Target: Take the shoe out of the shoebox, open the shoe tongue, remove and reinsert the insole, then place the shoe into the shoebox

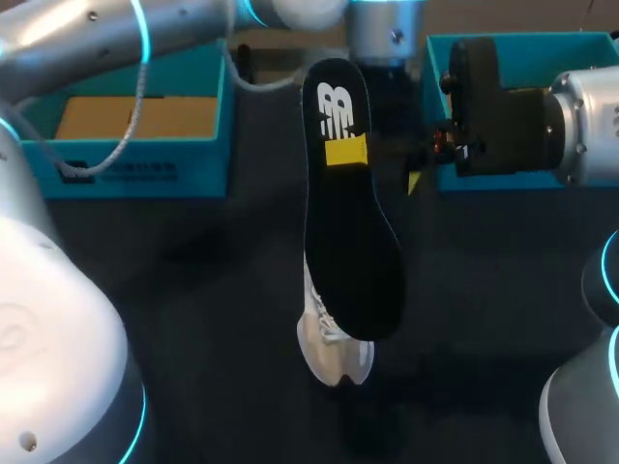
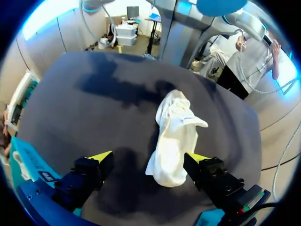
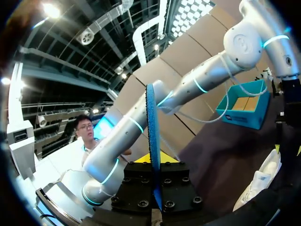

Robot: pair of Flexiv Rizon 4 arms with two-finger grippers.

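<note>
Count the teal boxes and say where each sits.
2. The left teal box sits far left on the table; the right teal box sits far right, partly hidden behind the right arm.

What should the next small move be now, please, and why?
Probably lower the left gripper, open above the white shoe, to steady it. The right gripper is shut on the black insole, held in the air over the shoe, which lies unheld on the table.

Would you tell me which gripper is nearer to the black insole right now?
Right. The right gripper is shut on the insole, holding it up over the table. The left gripper hangs open over the white shoe, not touching the insole.
</note>
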